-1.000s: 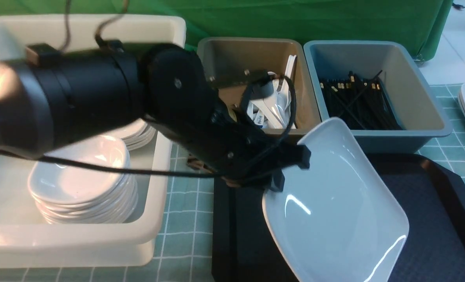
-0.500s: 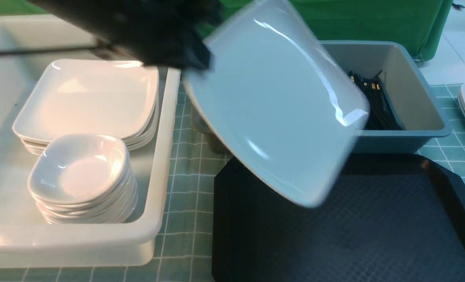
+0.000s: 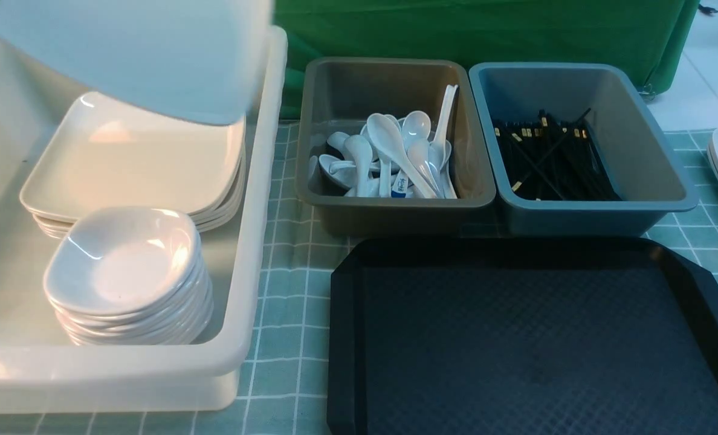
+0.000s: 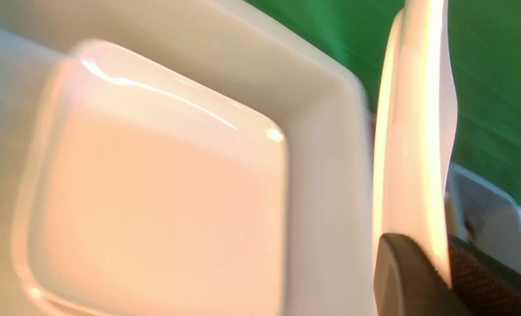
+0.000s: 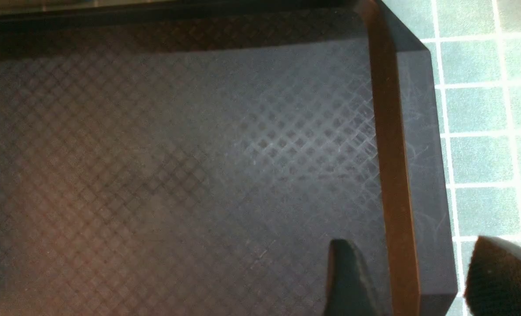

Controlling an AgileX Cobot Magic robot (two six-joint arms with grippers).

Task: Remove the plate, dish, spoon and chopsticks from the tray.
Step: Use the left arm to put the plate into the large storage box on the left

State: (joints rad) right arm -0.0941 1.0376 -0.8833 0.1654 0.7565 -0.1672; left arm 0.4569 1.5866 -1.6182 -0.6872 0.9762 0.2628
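The tray [image 3: 534,338] is seen lying bare on the green checked cloth [image 3: 286,314], in front of the two tubs. The white tub [image 3: 250,241] at the left holds a stack of square plates [image 3: 135,163] and a stack of small dishes [image 3: 126,272]. The plate [image 3: 135,54] is held in the air above that tub, over the stacked plates, gripped by its rim by the left gripper [image 4: 431,272], which is clamped on it. The brown tub [image 3: 389,199] holds spoons [image 3: 395,157]; the grey-blue tub [image 3: 637,199] holds chopsticks [image 3: 552,160]. The right gripper [image 5: 412,281] is parted and empty, high above the tray's rim.
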